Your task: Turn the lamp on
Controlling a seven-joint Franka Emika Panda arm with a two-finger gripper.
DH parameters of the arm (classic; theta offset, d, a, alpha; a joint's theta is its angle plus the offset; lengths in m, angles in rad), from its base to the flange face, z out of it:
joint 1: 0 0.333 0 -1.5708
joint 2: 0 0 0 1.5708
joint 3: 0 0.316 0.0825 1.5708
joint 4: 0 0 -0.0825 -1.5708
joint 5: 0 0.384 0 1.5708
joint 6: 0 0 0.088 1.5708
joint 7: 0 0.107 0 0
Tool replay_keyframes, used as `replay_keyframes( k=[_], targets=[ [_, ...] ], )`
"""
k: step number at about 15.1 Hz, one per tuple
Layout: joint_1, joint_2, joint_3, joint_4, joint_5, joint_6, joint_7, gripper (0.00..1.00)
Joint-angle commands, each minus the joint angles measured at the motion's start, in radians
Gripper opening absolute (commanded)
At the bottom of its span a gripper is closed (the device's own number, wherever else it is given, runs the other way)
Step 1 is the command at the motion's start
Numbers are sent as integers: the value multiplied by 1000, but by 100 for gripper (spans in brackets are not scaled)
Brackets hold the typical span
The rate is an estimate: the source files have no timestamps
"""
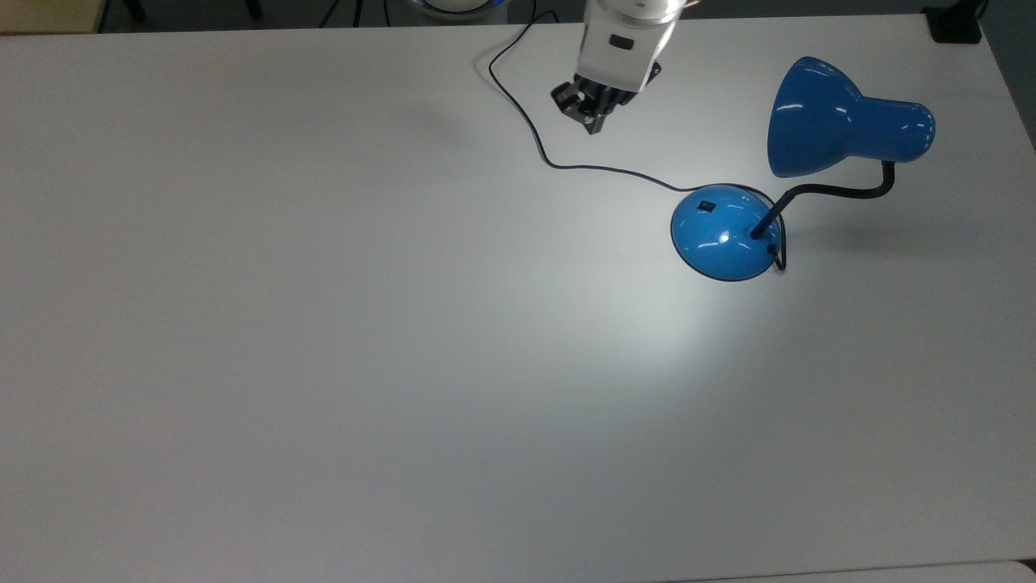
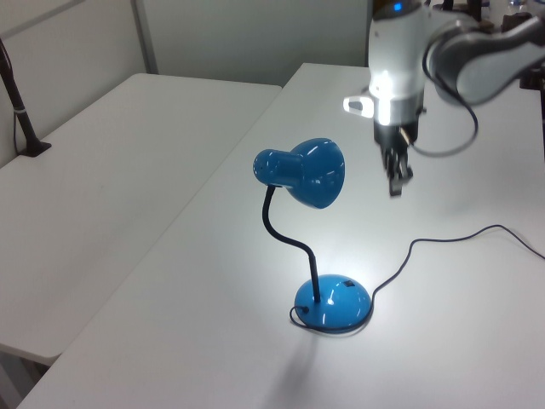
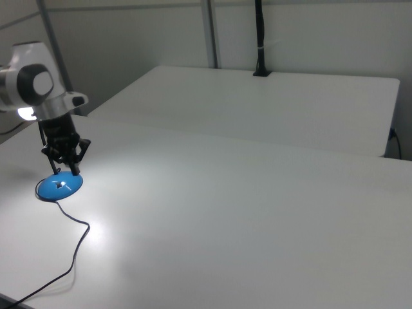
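Note:
The blue lamp stands on the white table [image 1: 324, 324]. Its shade [image 1: 842, 120] [image 2: 306, 173] hangs on the black gooseneck [image 1: 834, 191] above the round base [image 1: 723, 233] [image 2: 334, 302] [image 3: 59, 186]. The small black switch [image 1: 708, 206] on the base is uncovered. The bulb is lit and throws a bright patch on the table [image 1: 672, 324]. My gripper [image 1: 593, 117] [image 2: 396, 181] hangs shut and empty above the table, well clear of the base, to the top view's upper left of it. The thin dark cord [image 1: 534, 138] [image 2: 409, 256] runs below it.
The cord loops from the table's far edge [image 1: 518, 24] across to the base. A second white table [image 2: 111, 170] adjoins in the left view. A black post [image 3: 259, 38] stands on the far table in the right view.

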Motion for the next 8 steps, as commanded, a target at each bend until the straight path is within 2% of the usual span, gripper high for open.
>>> replay_keyframes(
  k=[1,4,5,7,8],
  targets=[
    [-121,-21,3,118,1,-155,80,0],
    [-172,-26,-2,180,-8,-186,196,0],
    [-176,-35,-20,194,-8,-196,224,1],
    [-131,-50,-113,217,-7,-215,249,10],
    [-94,-60,-171,227,-4,-227,247,22]
  ],
)
